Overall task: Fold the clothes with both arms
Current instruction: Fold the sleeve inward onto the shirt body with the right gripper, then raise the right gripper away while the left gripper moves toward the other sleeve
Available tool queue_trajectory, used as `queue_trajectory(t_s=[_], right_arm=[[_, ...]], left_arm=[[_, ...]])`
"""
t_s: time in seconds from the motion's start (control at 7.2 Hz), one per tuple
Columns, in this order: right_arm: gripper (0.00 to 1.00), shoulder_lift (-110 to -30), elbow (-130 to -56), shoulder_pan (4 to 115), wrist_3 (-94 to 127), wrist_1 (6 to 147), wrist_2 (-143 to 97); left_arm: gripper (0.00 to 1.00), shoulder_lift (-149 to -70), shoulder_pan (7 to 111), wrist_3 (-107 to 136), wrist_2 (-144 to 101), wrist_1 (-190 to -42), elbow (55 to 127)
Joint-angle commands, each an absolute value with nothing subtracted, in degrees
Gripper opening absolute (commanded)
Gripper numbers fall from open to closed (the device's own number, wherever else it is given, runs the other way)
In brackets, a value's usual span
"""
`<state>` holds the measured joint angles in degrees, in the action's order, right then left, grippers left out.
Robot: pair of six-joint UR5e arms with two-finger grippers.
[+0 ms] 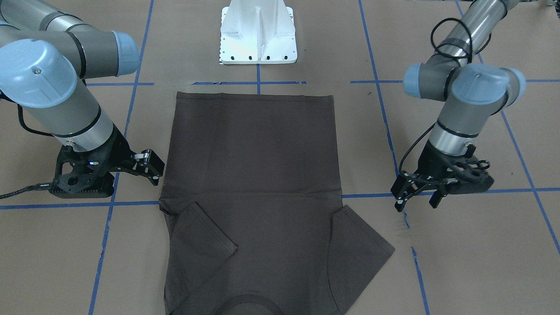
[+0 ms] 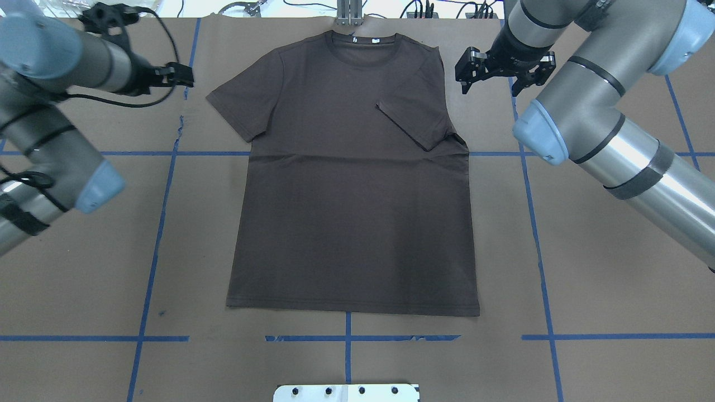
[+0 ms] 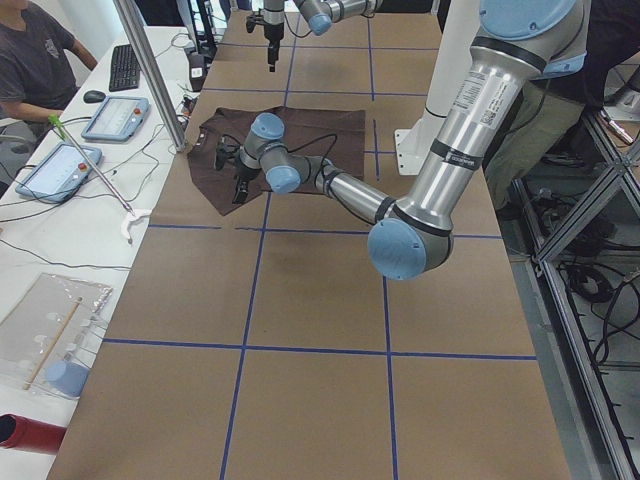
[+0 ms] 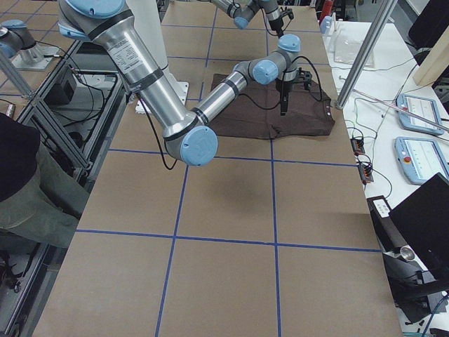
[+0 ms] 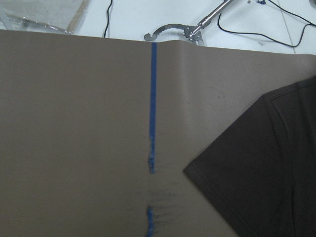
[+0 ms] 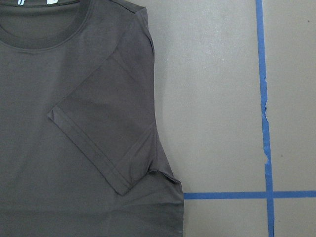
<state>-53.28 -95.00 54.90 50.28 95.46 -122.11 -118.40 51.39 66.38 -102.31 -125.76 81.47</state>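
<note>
One sleeve of two is turned in, so the folding reads as barely begun. Taking the white pedestal base [image 1: 258, 39] as the mark, the left gripper [image 1: 418, 199] hangs out on the base's far left. Its claw is spread with nothing between the fingers, near the left sleeve [image 2: 240, 106] but not touching it. That sleeve lies flat and splayed outward, not yet folded. Straight out from the base, the T-shirt [image 2: 352, 212] lies smooth on the table [image 2: 586, 268], hem nearest the base and collar [image 2: 363, 47] at the end away from it. Further right, the right sleeve [image 2: 416, 120] is folded in over the chest, its cuff slanting across the body. The right gripper [image 2: 494, 75] hovers on the base's far right, just off that shoulder, its claw likewise spread and empty. By my reckoning the left sleeve, any side folds and the hem-to-collar fold all remain to be done. No chest logo can be made out in any view, and the neck labels [image 2: 375, 40] are mere specks. The front-facing view cuts the collar off at its lower edge. Neither wrist view shows its own fingers, and the left one catches only a sleeve tip. In the side views the arms cover part of the shirt.
</note>
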Motion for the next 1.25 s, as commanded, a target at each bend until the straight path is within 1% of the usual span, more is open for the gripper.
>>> queue_trajectory(t_s=[0.0,0.14,1.11], right_arm=[[1.00,-53.8,-97.2,55.0,50.4,96.1,-124.8],[1.00,-53.8,-97.3,54.9,50.6,95.6,-124.6],[1.00,-53.3,-97.1,54.9,51.1,95.4,-124.6]], left_arm=[[0.97,-126.9,48.6,68.4,-95.7,-134.8,63.3],[0.97,-129.7,48.4,68.2,-94.2,-136.1,58.3],[0.96,-131.0,47.6,65.7,-94.0,-139.1,54.1]])
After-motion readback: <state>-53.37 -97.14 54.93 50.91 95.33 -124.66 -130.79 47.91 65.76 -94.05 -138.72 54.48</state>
